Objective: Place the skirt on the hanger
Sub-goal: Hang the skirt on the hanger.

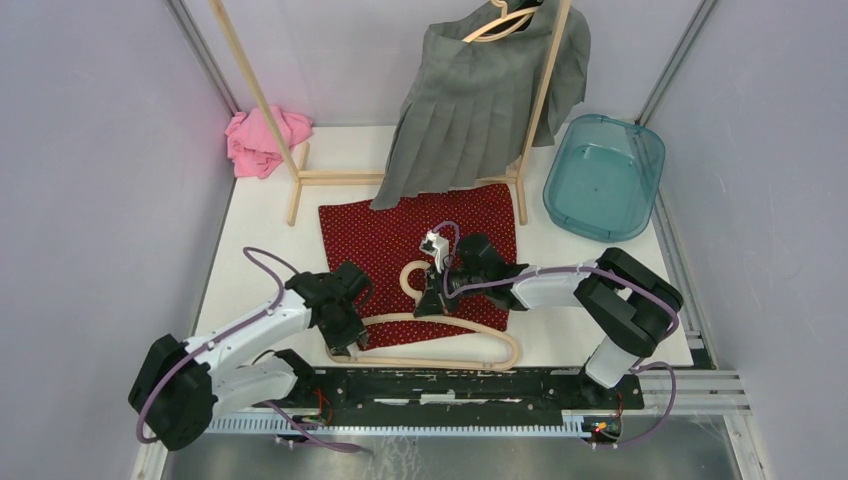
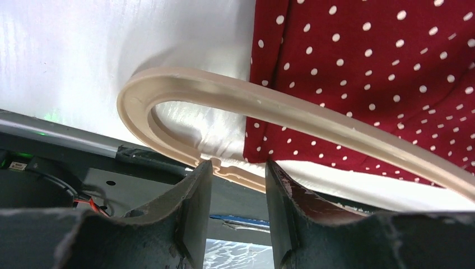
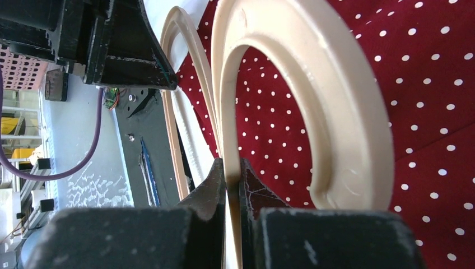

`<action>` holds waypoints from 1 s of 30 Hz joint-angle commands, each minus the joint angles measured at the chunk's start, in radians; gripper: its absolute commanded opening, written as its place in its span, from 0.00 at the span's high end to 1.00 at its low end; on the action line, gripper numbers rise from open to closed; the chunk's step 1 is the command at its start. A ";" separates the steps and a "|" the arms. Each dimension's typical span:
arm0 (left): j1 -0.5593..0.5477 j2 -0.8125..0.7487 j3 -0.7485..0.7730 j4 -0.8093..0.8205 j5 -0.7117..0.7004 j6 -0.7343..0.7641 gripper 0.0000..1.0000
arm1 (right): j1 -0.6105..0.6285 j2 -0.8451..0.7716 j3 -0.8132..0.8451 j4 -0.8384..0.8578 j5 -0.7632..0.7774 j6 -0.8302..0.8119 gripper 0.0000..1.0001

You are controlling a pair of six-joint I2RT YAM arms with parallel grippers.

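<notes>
A white surface (image 1: 260,230) stands between plain grey walls (image 1: 90,150), with a teal plastic tub (image 1: 603,175) far right. The far wooden rack (image 1: 340,178) is cut off at the top. The red white-dotted fabric skirt (image 1: 400,235) lies flat mid-surface, with the beige curved hanger (image 2: 291,112) on its near edge. The right pincer (image 3: 232,174) is clamped on the hanger's neck; the left pincer (image 2: 235,174) stands half open at its lower bar.

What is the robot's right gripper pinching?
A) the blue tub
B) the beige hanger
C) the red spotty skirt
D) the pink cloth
B: in the right wrist view the right gripper has its jaws shut on the thin edge of the beige hanger, with the red polka-dot skirt only lying underneath.
</notes>
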 commanded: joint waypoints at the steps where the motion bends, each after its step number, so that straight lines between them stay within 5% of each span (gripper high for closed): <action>1: -0.016 0.067 0.061 -0.015 -0.057 -0.091 0.53 | 0.006 -0.030 0.022 -0.040 0.040 -0.027 0.99; 30: -0.088 0.133 0.020 0.108 -0.126 -0.233 0.64 | 0.006 -0.065 0.014 -0.064 0.018 -0.044 0.99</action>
